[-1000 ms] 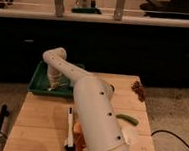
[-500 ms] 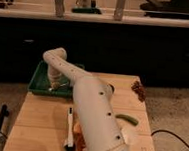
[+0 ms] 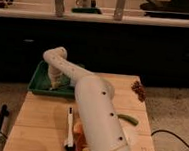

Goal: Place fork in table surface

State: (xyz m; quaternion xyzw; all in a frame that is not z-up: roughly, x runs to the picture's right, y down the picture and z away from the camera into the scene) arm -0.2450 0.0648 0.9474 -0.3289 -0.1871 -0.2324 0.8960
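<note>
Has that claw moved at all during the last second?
No. The claw sits over the green tray, at the same spot against its rim as before.

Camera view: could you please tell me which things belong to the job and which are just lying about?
Job: gripper, down in the green tray; table; the fork, which I can only faintly make out.
Lying about: white-handled utensil, small green item, brown clump.
</note>
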